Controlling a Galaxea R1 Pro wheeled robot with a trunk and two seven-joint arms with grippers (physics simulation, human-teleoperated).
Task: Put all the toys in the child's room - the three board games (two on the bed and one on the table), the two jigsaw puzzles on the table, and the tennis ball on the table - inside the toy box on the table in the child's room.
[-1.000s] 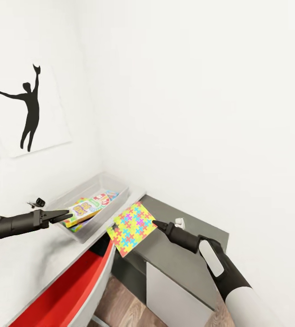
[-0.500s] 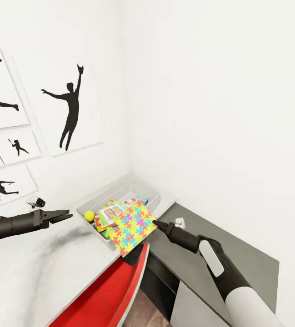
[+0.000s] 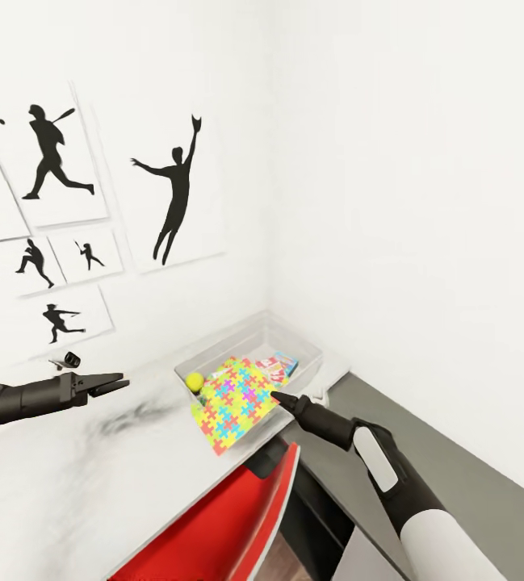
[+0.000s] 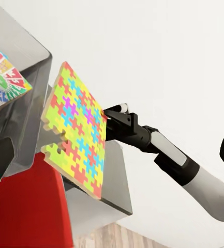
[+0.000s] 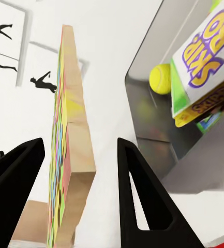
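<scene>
The right pincer (image 3: 276, 395), closed on the jigsaw puzzle (image 3: 236, 403), is held at the toy box (image 3: 314, 349) near rim; release farther over the box is judged next.

Bright, even, flat simulator light; no visible source.

White walls (image 3: 391, 161) nearly blown out, corner barely readable. Soft smudgy grey shadow on the table (image 3: 68, 476) under the left arm. Toy box (image 3: 310, 355) inner walls shaded grey in the right wrist view. No glare. Head view wide-angle: silhouette pictures (image 3: 177, 194) lean, lines splay toward the edges. Renders sharp; wrist views' near fingers (image 5: 137, 191) plain black, detail lost.
</scene>
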